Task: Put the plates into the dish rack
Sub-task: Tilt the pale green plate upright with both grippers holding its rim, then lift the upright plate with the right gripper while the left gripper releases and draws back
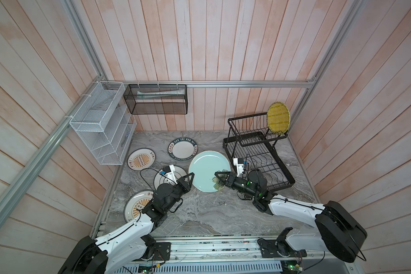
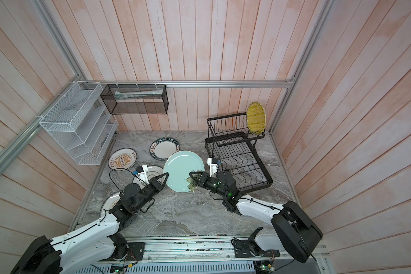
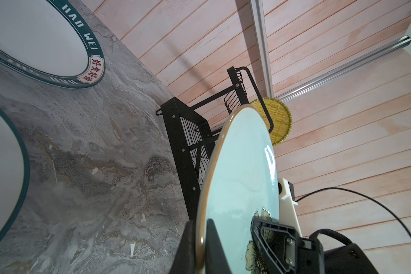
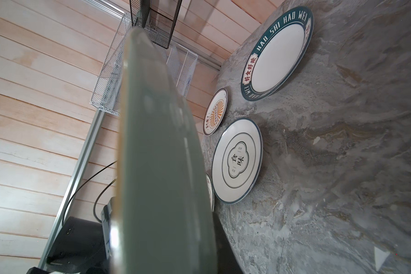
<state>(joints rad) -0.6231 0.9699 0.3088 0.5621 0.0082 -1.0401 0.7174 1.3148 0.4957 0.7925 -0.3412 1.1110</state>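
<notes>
A pale teal plate [image 1: 207, 169] [image 2: 180, 168] with a flower hangs above the table between both grippers. My left gripper [image 1: 192, 176] [image 3: 201, 244] is shut on its left rim. My right gripper [image 1: 220, 176] [image 4: 164, 237] is shut on the flower side; the plate's underside [image 4: 157, 166] takes up part of that wrist view. The yellow woven plate [image 1: 278, 117] [image 3: 278, 118] stands in the upper basket of the black dish rack [image 1: 284, 166] [image 2: 262, 166]. On the table lie the lettered-rim plate [image 1: 183, 148], a sunburst plate [image 1: 141, 159], a ringed white plate [image 1: 163, 179] and a second sunburst plate [image 1: 135, 206] partly under my left arm.
A white mesh shelf [image 1: 100, 132] hangs on the left wall and a black mesh basket [image 1: 157, 99] on the back rail. The rack stands at the table's right rear, close behind my right wrist. Wooden walls close in three sides.
</notes>
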